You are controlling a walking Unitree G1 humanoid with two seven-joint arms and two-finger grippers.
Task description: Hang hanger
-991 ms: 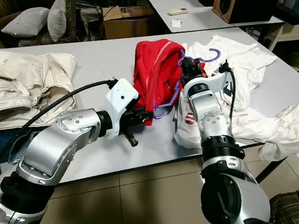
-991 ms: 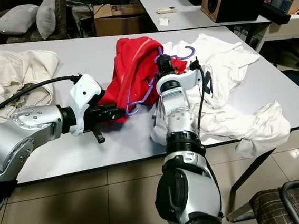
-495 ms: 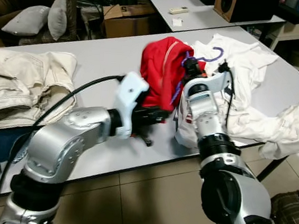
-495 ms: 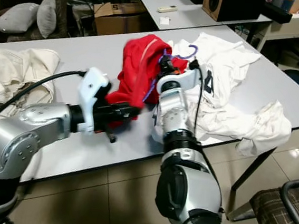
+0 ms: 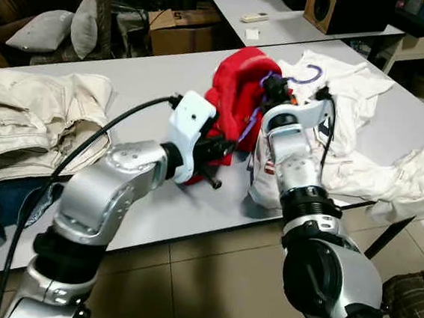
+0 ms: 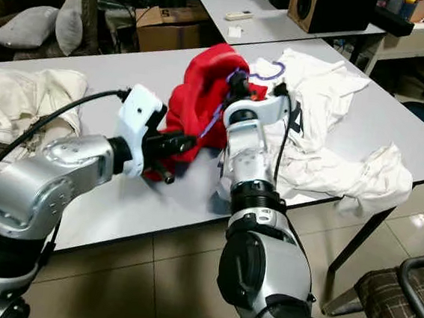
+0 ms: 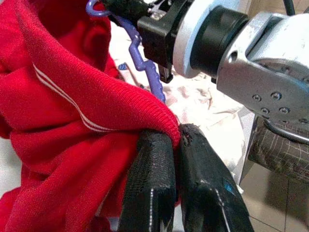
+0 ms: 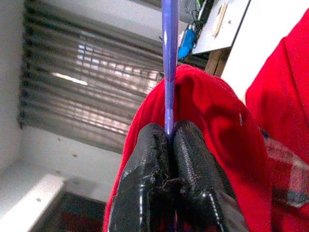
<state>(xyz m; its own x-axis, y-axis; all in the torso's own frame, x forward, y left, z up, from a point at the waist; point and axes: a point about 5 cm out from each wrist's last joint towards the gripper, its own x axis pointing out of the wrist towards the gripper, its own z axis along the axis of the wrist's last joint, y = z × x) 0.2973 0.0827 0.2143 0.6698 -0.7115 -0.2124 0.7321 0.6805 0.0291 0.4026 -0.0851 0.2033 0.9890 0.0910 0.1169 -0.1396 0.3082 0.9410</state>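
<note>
Left end effector (image 7: 176,140) pinching the hem of the red garment (image 5: 238,86) above the bench (image 5: 152,78); right end effector (image 8: 169,140) pressing together on the purple hanger (image 8: 170,63), holding it inside the bunched garment, hook (image 5: 306,76) lying over the white shirt (image 5: 362,155). Risking the thin hanger rod slipping or twisting under fabric tension, or the hem tearing free. Compared with one second ago: garment gathered higher, left arm raised closer
</note>
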